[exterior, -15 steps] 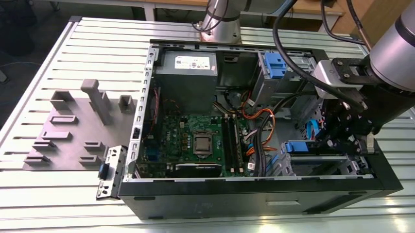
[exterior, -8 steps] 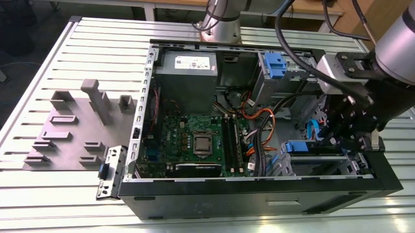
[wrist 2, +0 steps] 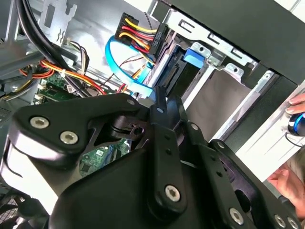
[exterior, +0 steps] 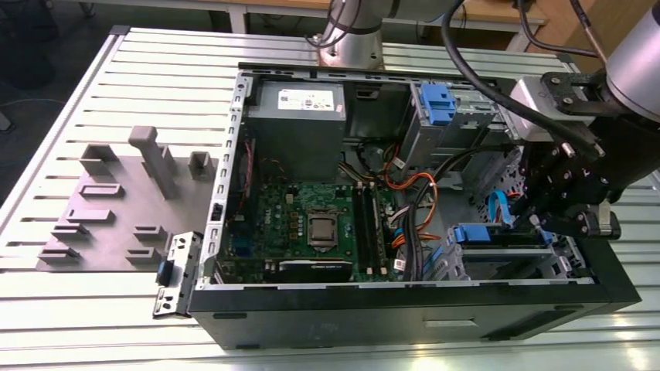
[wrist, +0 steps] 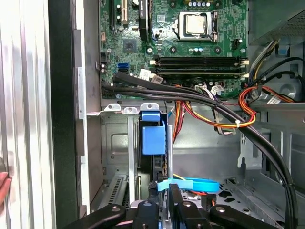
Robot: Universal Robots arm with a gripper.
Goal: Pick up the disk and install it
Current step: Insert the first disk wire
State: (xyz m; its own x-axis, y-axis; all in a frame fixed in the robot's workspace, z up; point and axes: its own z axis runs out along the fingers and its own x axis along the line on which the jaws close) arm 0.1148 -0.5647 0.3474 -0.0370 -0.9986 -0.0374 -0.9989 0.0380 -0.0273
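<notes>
The disk [exterior: 483, 235] stands on edge in the lower drive cage at the front corner of the open computer case, on the exterior view's right. Its blue bracket [wrist: 153, 137] faces out of the bay, and the blue tab [wrist 2: 193, 55] tops its dark edge in the second wrist view. My black gripper [exterior: 539, 220] hangs inside the case just beside that cage. Its fingers [wrist 2: 159, 101] are drawn together, shut, with the tip [wrist: 174, 192] right at the end of a flat blue data cable [wrist: 193, 184]. I cannot tell whether they pinch the cable.
The motherboard [exterior: 309, 224] lies along the case floor and the grey power-supply box [exterior: 297, 108] sits at the back. Bundled black and coloured wires [wrist: 209, 102] cross the space near the bay. A second blue-fronted bay [exterior: 437, 104] is higher up. A person's hand [wrist 2: 296, 114] rests outside the case.
</notes>
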